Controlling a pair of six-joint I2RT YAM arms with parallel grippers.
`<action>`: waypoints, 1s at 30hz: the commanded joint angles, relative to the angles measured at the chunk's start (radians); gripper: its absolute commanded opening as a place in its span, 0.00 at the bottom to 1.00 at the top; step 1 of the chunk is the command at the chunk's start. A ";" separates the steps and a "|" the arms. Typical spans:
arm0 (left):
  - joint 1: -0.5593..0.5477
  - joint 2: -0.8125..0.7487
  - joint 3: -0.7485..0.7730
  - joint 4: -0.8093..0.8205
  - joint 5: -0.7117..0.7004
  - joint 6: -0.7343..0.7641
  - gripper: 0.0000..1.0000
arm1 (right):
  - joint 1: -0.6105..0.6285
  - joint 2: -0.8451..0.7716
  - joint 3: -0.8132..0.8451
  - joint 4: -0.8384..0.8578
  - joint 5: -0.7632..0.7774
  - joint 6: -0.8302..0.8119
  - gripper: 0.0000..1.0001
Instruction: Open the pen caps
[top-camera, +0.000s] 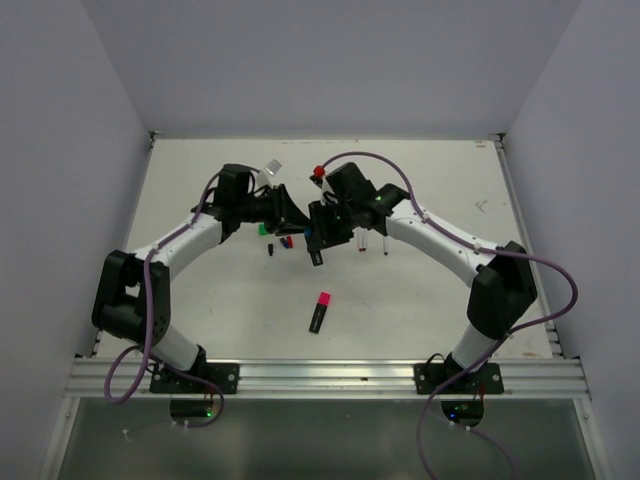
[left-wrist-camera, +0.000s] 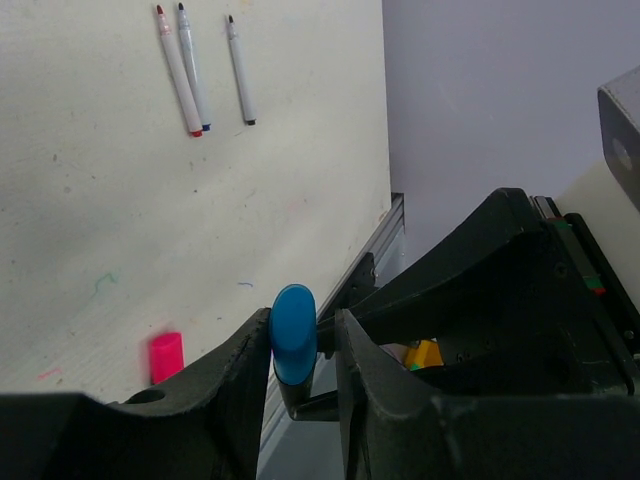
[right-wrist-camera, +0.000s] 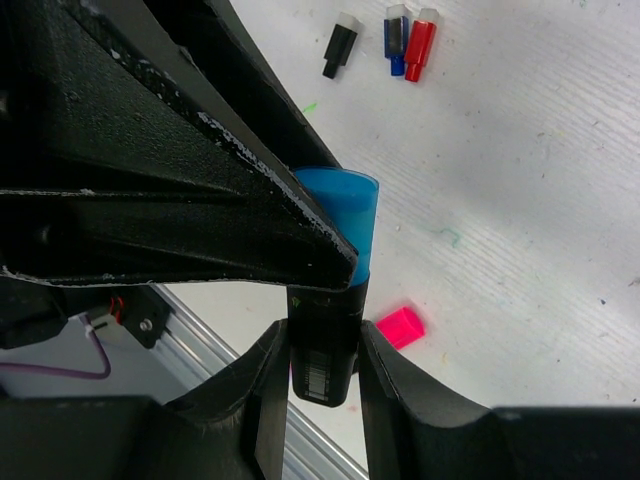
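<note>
Left claw (left-wrist-camera: 300, 332) is closing around blue cap (left-wrist-camera: 294, 345); right claw (right-wrist-camera: 322, 340) clamps the barrel (right-wrist-camera: 322, 372).

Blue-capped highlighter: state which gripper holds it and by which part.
Only the right gripper holds it. The left gripper is closing its fingers around the blue cap; the right gripper clamps the black barrel just below the cap.

My fingers (left-wrist-camera: 240, 375) are closing on a blue cap (left-wrist-camera: 294, 330) from both sides — its black barrel (left-wrist-camera: 295, 396) points toward 6 o'clock. A pink cap (left-wrist-camera: 166, 357) lies at 8 o'clock; three thin white pens (left-wrist-camera: 193, 68) at 11 o'clock.
</note>
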 joint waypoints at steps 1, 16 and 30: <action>-0.006 -0.005 0.013 0.032 0.040 -0.025 0.34 | -0.004 -0.005 0.045 0.032 -0.008 0.010 0.00; -0.006 -0.008 0.016 0.055 0.055 -0.042 0.00 | -0.062 -0.031 -0.001 0.044 -0.112 0.022 0.34; -0.005 -0.040 -0.063 0.345 0.143 -0.220 0.00 | -0.203 -0.066 -0.234 0.438 -0.639 0.192 0.41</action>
